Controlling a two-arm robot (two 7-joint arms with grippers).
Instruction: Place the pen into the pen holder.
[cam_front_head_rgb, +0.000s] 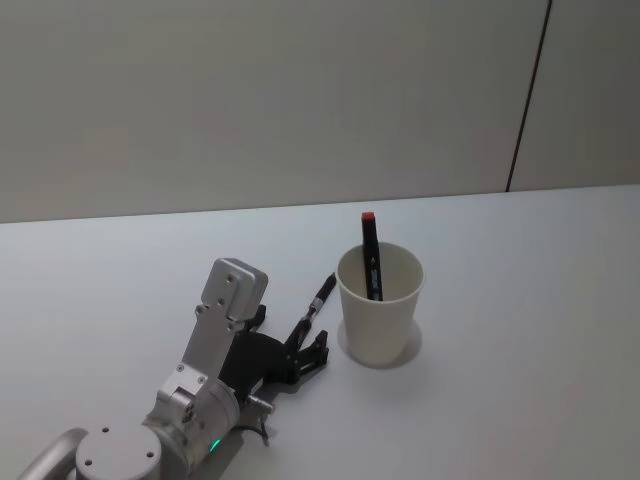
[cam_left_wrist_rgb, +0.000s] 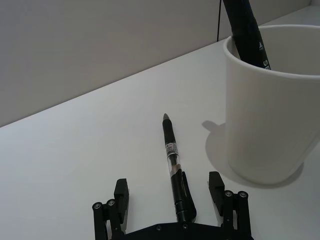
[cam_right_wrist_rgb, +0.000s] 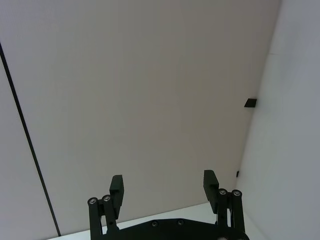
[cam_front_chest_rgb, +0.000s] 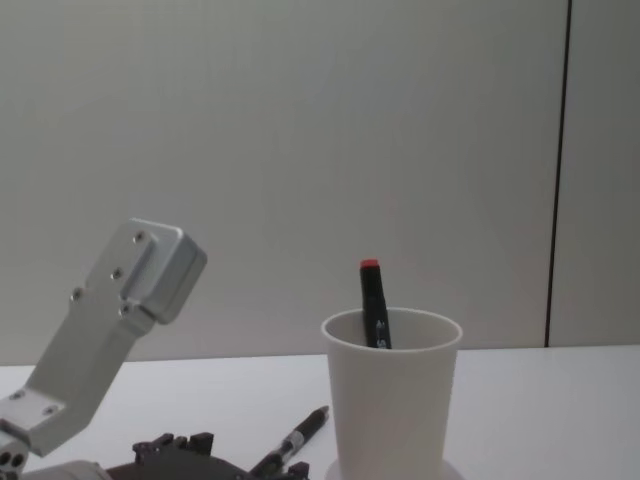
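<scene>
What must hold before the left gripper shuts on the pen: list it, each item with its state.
1. Left gripper open: ok.
2. Pen between its fingers: ok.
3. Pen lying on the table, apart from the cup: ok.
4. Cup upright: ok.
5. Room in the cup beside the marker: ok.
6. Right gripper away, facing the wall: ok.

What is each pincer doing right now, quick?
Left pincer: open, straddling the pen lying on the table, not gripping it.
Right pincer: open, holding nothing.
</scene>
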